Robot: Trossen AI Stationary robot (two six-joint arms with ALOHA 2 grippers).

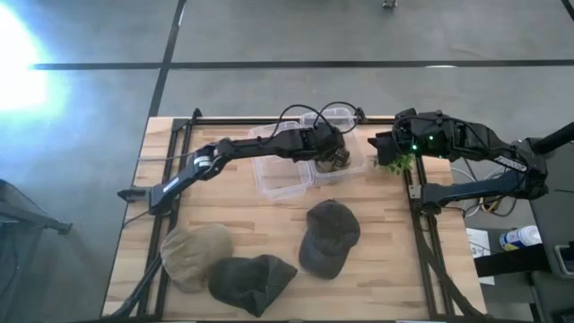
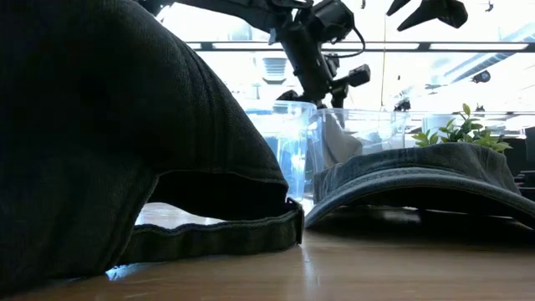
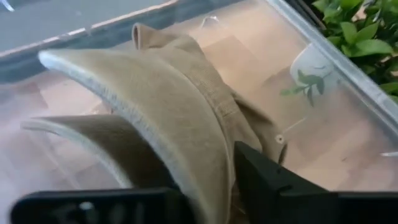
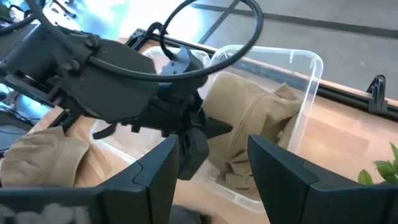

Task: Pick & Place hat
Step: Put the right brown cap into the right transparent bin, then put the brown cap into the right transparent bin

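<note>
A khaki cap [image 3: 180,106] sits in my left gripper [image 3: 205,180], over the clear plastic bin [image 1: 334,117] at the table's far side. In the right wrist view the cap [image 4: 255,118] lies inside that bin, crumpled against its wall. My left gripper [image 1: 330,154] is opening around it. My right gripper [image 4: 211,168] hovers open just right of the bin [image 1: 381,148], touching nothing. Three more hats lie flat on the table near the front: a tan one [image 1: 195,254], a dark one [image 1: 254,281] and a grey cap [image 1: 329,235]. My left gripper has the khaki cap's curved brim [image 3: 205,155] between its two fingers [image 3: 261,174]. The fingers come slanting down from the table's left into the bin. The crown [image 4: 261,134] slumps below and beyond the fingers inside the bin; whether it rests on the bin's floor I cannot tell.
A second clear bin [image 1: 282,175] stands beside the first, toward the near-left. A small green plant [image 1: 395,163] stands at the table's right edge, close to my right gripper. Bare wood shows at the table's left and between the bins and the hats.
</note>
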